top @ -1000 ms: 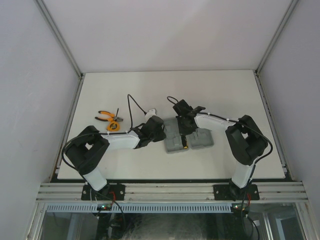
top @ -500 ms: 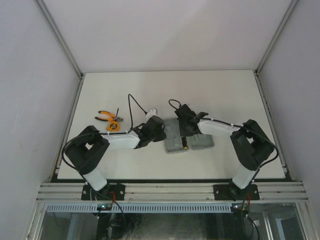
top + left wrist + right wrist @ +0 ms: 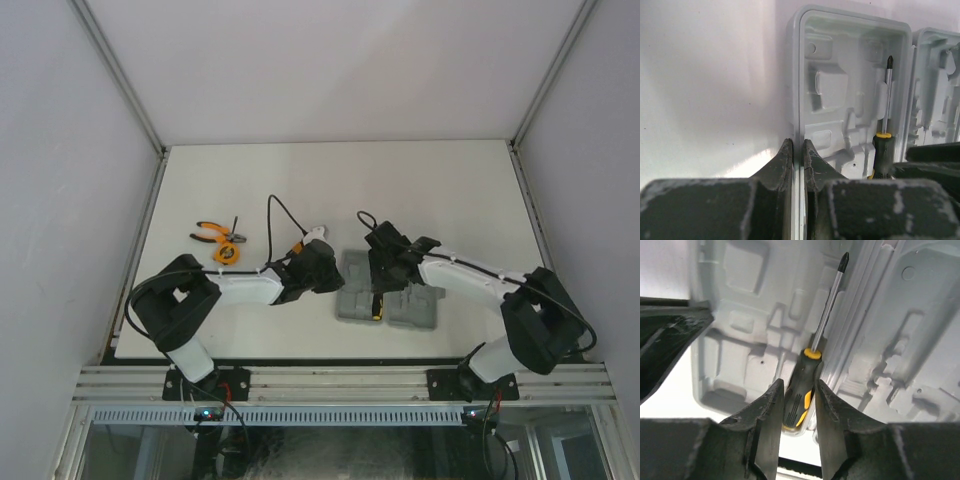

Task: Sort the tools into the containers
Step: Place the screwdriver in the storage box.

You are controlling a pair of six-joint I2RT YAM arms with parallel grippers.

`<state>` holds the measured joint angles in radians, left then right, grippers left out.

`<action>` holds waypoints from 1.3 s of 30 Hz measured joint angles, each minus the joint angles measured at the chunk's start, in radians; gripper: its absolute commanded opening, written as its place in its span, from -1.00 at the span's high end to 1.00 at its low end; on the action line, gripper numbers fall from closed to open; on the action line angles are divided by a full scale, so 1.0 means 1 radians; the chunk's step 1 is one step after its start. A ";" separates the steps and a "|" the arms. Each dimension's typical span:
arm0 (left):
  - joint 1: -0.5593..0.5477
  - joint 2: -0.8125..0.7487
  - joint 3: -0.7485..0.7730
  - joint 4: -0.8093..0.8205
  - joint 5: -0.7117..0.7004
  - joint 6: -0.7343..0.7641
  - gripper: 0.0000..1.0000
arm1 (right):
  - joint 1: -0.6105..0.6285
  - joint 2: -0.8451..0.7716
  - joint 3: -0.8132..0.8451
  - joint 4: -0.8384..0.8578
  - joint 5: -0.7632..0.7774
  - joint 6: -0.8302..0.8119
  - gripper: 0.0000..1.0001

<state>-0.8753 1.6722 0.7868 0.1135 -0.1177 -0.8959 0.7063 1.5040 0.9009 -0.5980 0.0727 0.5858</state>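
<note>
Gripping tool case (image 3: 850, 90) rim, left pincer (image 3: 797, 150) | right pincer (image 3: 796, 395) released astride screwdriver (image 3: 805, 385)

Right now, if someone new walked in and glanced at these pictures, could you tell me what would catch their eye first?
The open grey tool case lies near the middle of the table, both arms bent over it. A yellow-and-black screwdriver lies along the hinge side of its left half, the right claw straddling the handle, while the left claw pinches that half's outer rim. Far left, orange-handled pliers and a round orange tape measure wait on the table.
</note>
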 measured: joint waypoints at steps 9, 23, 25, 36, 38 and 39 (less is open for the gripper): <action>-0.001 0.000 0.000 -0.002 0.002 -0.002 0.99 | -0.013 -0.246 -0.012 -0.005 0.036 0.003 -0.08; 0.011 -0.045 -0.034 -0.045 -0.007 -0.134 1.00 | -0.076 -0.545 -0.234 0.029 0.041 0.071 -0.24; 0.014 -0.056 -0.040 -0.059 -0.011 -0.156 1.00 | -0.088 -0.564 -0.246 0.029 0.040 0.082 -0.37; 0.014 -0.076 -0.062 -0.068 -0.017 -0.203 0.48 | -0.124 -0.586 -0.260 0.045 0.027 0.107 -0.66; 0.014 -0.076 -0.062 -0.064 -0.013 -0.203 0.39 | -0.123 -0.589 -0.261 0.055 0.031 0.112 -0.61; 0.014 -0.077 -0.062 -0.063 -0.012 -0.201 0.38 | -0.123 -0.591 -0.262 0.061 0.032 0.113 -0.55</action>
<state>-0.8612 1.5955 0.7250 0.0505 -0.1295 -1.0973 0.5831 0.9127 0.6384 -0.5365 0.1043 0.6983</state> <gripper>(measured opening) 0.273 0.828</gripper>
